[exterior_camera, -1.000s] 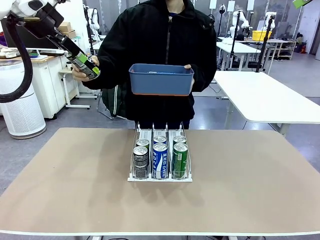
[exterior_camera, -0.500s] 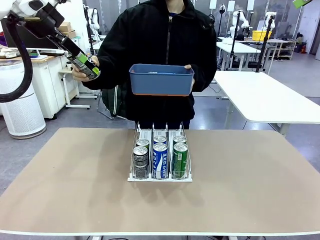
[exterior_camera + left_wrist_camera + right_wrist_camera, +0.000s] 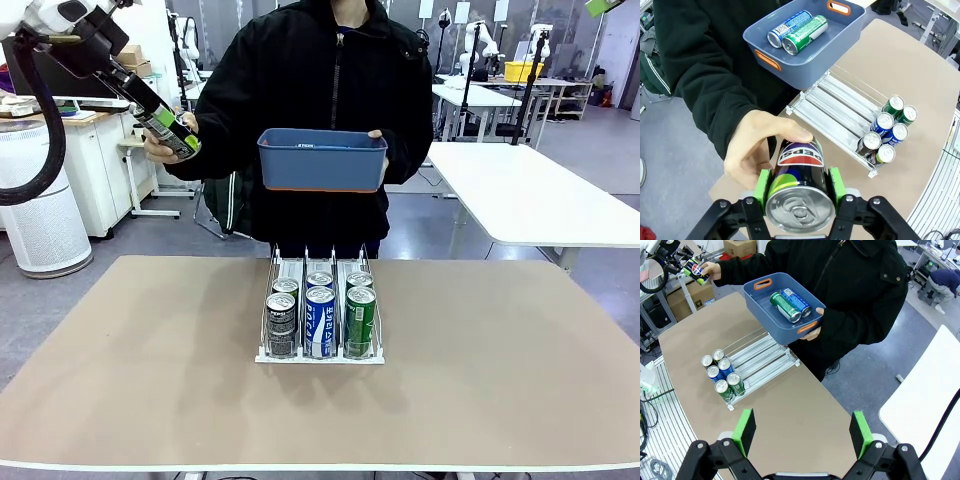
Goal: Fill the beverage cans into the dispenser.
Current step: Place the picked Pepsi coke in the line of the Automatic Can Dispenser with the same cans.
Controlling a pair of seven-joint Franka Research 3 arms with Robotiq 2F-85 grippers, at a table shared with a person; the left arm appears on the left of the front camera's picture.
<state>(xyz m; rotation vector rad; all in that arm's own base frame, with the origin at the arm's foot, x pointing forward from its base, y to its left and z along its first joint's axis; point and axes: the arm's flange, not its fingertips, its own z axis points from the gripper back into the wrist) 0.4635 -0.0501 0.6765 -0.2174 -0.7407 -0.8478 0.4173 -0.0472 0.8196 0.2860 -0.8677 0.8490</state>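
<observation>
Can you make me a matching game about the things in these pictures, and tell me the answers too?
1 black can
2 blue tub
3 rack
4 right gripper

A open, empty
B on the table
C shut in the left gripper
D up in front of the person's jacket

Pairs: 1-C, 2-D, 3-B, 4-A

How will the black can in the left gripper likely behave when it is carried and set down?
The black can is smooth and round, so it may slip in the left gripper. Slim and tall, it probably tips if set down tilted. On its side it would likely roll.
</observation>
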